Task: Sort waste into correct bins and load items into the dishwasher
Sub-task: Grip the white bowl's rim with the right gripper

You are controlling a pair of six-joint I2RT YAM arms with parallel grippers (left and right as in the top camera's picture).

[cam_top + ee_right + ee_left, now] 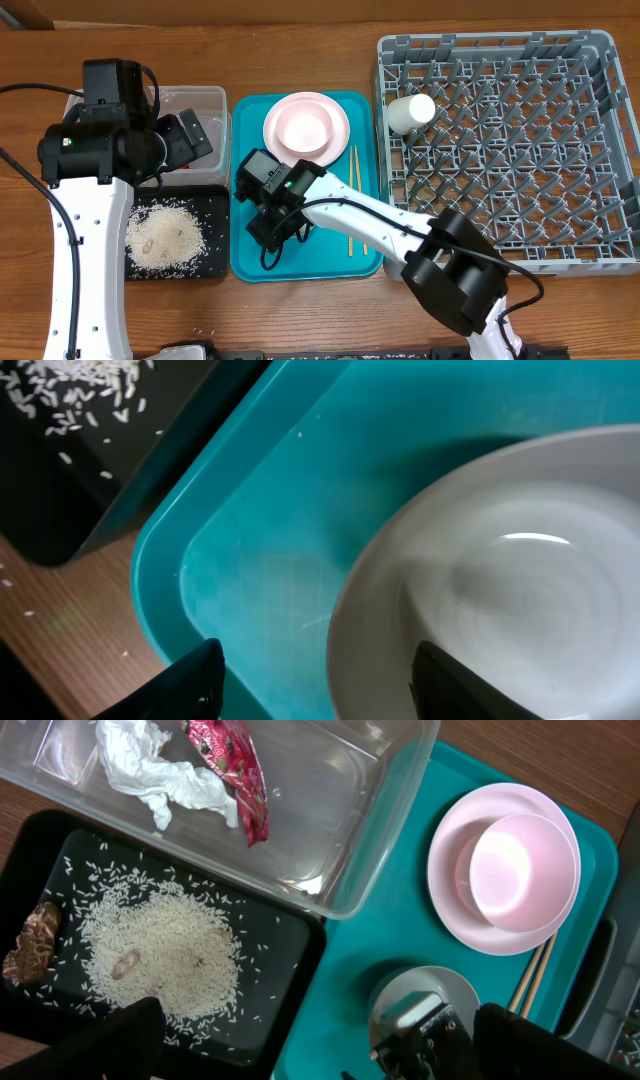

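Wrapper (pixel 240 780) and tissue (pixel 150 770) in clear tub (pixel 345 815), rice (pixel 170 955) in black tray (pixel 292 948); left gripper (pixel 320 1042) and right gripper (pixel 325 675), jaws apart.

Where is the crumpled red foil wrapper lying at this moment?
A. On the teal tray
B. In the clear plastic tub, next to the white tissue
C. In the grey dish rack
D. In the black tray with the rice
B: the left wrist view shows the red foil wrapper inside the clear plastic tub, beside the white tissue.
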